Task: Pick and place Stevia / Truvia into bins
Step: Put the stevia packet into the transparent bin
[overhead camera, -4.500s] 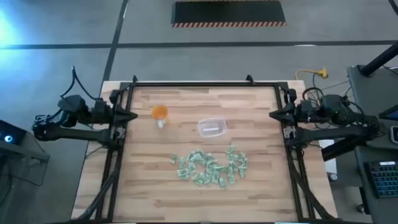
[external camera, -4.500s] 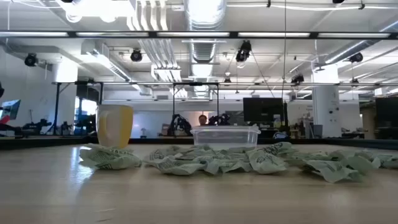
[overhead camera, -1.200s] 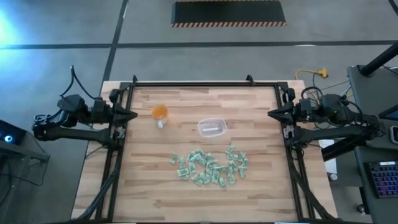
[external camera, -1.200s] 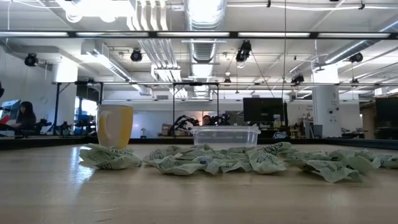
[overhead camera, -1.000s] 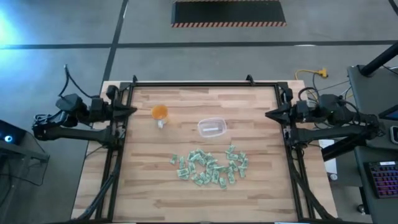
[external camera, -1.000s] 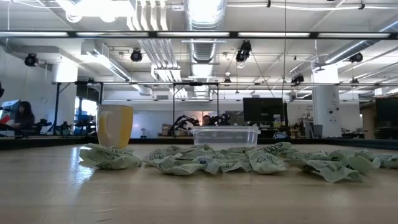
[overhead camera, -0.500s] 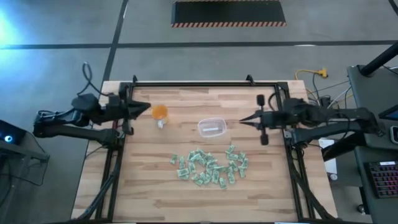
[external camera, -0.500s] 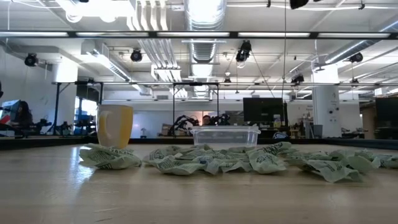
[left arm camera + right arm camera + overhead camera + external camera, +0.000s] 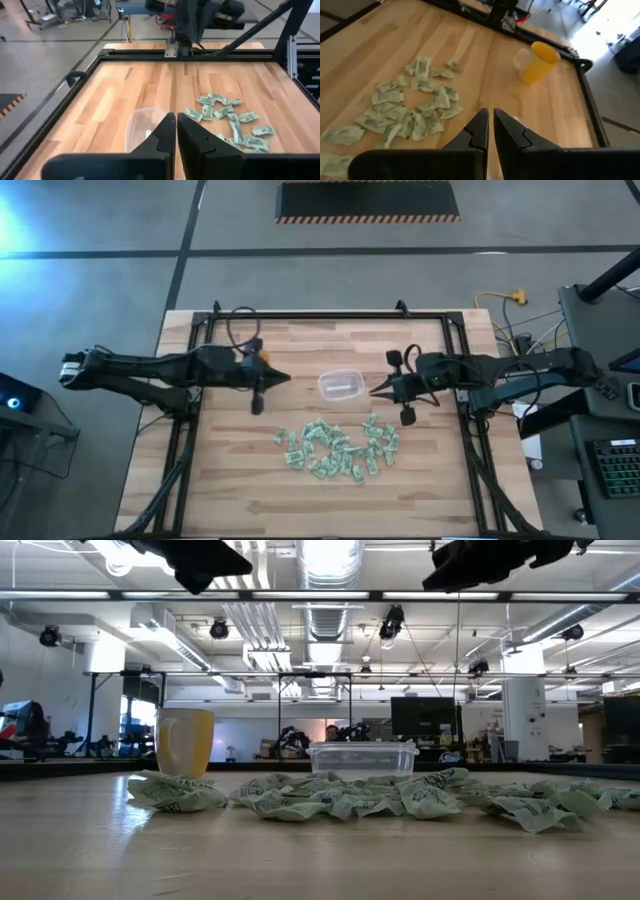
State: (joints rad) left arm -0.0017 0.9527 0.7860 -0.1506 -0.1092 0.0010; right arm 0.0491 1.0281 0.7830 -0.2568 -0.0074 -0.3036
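Because nothing has been picked yet, both hands are pinched together and empty, poised above the wooden surface (image 9: 230, 480) on either side of the clear tub (image 9: 339, 385). Left hand (image 9: 283, 377) points at the tub from the orange cup's side; right hand (image 9: 376, 391) hangs near the pile's edge. Green-and-white packets (image 9: 338, 448) lie heaped just beside the tub, none visibly inside.

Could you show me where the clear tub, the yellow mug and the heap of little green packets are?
clear tub (image 9: 339, 385): high view, on its see-through floor.
yellow mug (image 9: 539, 63): right wrist view, on its outer side wall.
green packets (image 9: 338, 448): high view, on a packet in the middle of the heap.
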